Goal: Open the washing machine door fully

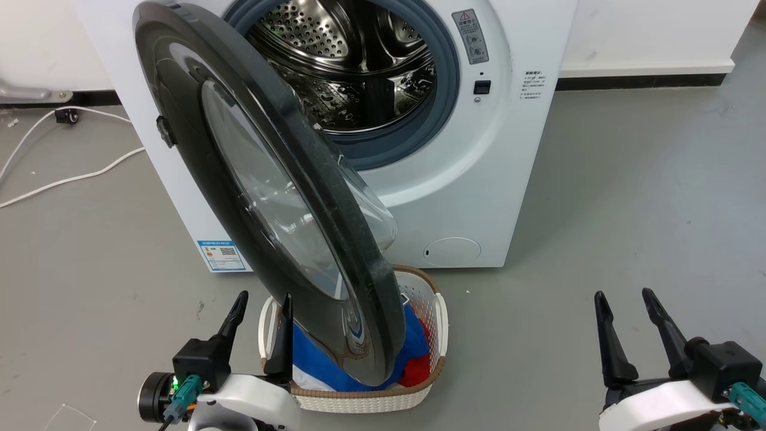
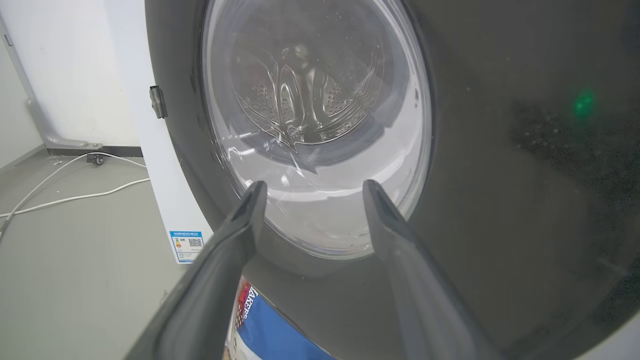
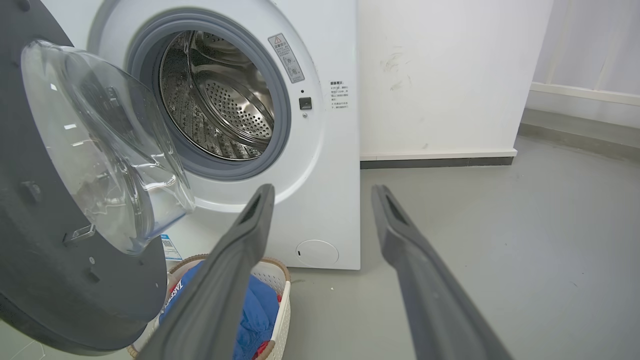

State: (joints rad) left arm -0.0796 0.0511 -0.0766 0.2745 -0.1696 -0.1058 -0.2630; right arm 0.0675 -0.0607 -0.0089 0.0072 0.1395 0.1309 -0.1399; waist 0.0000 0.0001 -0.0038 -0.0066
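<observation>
At the washer's front: the washing machine door [image 1: 269,197] stands about half open, hinge at nine o'clock, free edge hanging over a laundry basket [image 1: 359,402] at six o'clock.
Left gripper [image 1: 264,296]: spread and empty at seven o'clock, close by the door's outer face; contact cannot be told.
Right gripper [image 1: 623,293]: spread, empty, well apart at four o'clock.
Step in hand: widening the swing; the next move likely calls for pressing the free edge toward nine o'clock, with the left arm out of its path.
Left wrist view: the outer glass, framed between the fingers [image 2: 235,235].
Right wrist view: the door's inner side instead, bulging bowl [image 3: 100,145] beside the open steel drum [image 3: 220,100].
</observation>
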